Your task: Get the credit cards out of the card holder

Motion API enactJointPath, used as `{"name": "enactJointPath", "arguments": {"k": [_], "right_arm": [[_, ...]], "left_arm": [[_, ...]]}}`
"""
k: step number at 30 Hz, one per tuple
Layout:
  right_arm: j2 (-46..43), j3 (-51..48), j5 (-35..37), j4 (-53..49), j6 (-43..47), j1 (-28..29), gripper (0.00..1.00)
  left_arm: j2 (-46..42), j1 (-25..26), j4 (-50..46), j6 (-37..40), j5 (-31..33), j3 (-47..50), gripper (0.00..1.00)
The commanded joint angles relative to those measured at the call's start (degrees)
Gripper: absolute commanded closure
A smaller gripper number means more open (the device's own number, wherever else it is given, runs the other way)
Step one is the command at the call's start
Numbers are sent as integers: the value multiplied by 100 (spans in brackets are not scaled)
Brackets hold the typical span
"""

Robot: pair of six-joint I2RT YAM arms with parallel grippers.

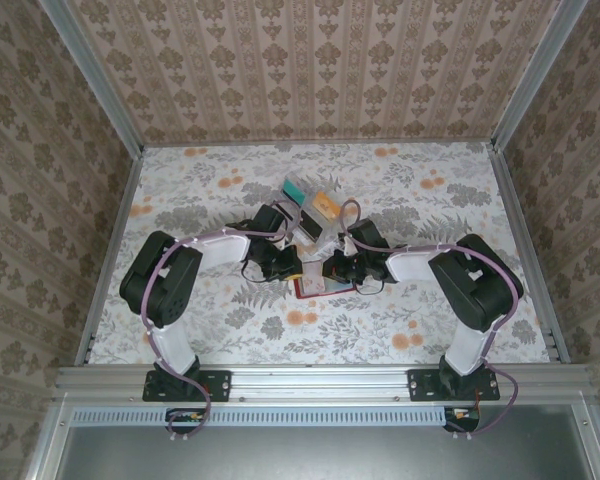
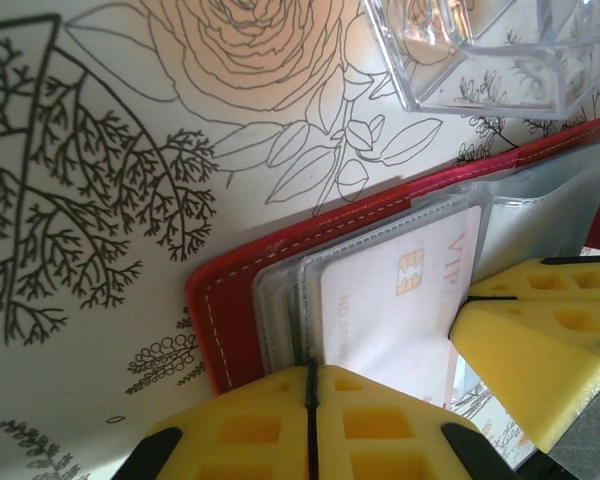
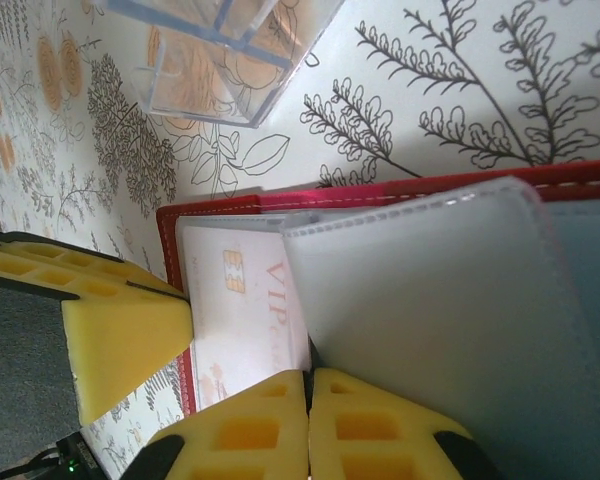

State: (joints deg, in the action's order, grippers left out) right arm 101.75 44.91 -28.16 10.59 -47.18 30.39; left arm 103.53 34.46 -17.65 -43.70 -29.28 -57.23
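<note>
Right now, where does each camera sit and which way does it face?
Top: above and behind the arms, looking down at the table; both arms show, left gripper and right gripper at the card holder.
Left wrist: on the left arm, looking at the white card; own yellow fingers shut.
Right wrist: on the right arm, looking at that card from the other side; own fingers shut.
Both wrist views share the card, the clear rack and the other gripper.

Clear plastic rack (image 1: 308, 215) with a teal card (image 1: 296, 187) and an orange card (image 1: 327, 205) on floral tablecloth (image 1: 200, 190)
</note>
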Motion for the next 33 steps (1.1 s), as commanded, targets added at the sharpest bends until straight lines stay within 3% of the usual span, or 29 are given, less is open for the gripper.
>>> {"name": "enactJointPath", "arguments": {"k": [1,23,33], "right_arm": [[-23,-87,2,154,-15,19,95],[-373,-412,424,141,68,-167,97],[-464,-334,151,152,-15,-172,84]], "left_arm": [[309,36,-391,125,325,94,91],[238,-27,-478,186,381,102,90],[-509,-27,-777,377,529,-176,91]]}}
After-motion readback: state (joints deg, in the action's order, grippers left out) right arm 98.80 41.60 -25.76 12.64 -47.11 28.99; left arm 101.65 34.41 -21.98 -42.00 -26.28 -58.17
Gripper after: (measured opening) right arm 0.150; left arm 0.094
